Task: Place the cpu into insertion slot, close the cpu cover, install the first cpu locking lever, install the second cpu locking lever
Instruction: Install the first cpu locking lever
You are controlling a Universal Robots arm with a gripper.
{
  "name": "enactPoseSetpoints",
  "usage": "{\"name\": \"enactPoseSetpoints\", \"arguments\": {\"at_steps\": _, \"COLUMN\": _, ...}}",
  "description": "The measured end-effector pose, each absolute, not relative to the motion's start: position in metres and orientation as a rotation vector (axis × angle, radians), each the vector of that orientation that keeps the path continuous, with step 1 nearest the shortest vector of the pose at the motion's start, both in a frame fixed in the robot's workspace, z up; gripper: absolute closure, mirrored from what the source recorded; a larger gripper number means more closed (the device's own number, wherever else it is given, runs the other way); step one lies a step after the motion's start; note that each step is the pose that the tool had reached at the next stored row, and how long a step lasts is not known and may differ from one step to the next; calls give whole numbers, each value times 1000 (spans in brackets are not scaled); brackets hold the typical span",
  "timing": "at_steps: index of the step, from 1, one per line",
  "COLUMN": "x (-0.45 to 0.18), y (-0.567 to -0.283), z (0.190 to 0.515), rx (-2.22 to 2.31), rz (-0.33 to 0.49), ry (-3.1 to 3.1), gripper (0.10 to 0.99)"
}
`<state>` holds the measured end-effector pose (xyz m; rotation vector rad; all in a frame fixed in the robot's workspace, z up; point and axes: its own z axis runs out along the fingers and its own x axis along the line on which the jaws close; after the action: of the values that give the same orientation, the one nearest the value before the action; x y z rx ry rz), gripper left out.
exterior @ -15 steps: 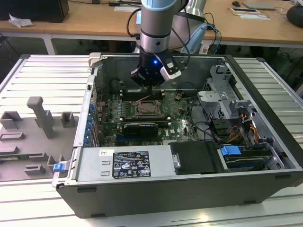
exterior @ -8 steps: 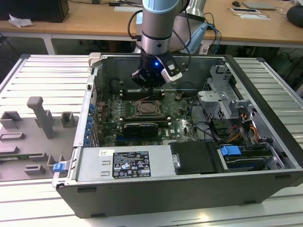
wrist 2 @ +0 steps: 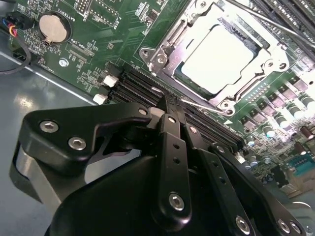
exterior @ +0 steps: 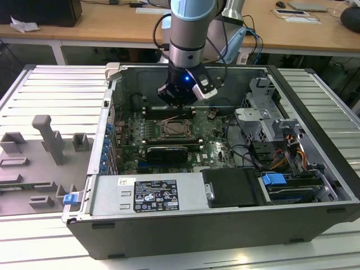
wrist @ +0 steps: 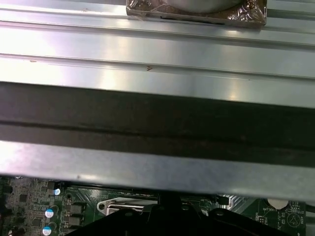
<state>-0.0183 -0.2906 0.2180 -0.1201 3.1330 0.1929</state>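
One lever looks to be the job now: the cpu [wrist 2: 216, 54] lies in the insertion slot [wrist 2: 152, 58] under the lowered cpu cover [wrist 2: 181, 38], and the tool [wrist 2: 170, 106], tips pressed together beside a thin locking lever [wrist 2: 206, 105], should press steadily down without slipping onto the motherboard [wrist 2: 98, 39].

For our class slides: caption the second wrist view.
Black gripper beside the silvery-beige square cpu, framed by the thin silver metal cpu cover.

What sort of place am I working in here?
Most likely a robotics lab or test workshop: an open PC case sits on a slatted metal table, grey fixtures stand beside it at the exterior view's left, and wooden desks run behind.
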Motion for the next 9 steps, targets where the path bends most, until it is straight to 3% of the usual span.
{"name": "enactPoseSetpoints", "arguments": {"at_steps": 9, "x": -16, "y": -292, "z": 212, "rx": -107, "rz": 193, "ry": 3133, "gripper": 980}}
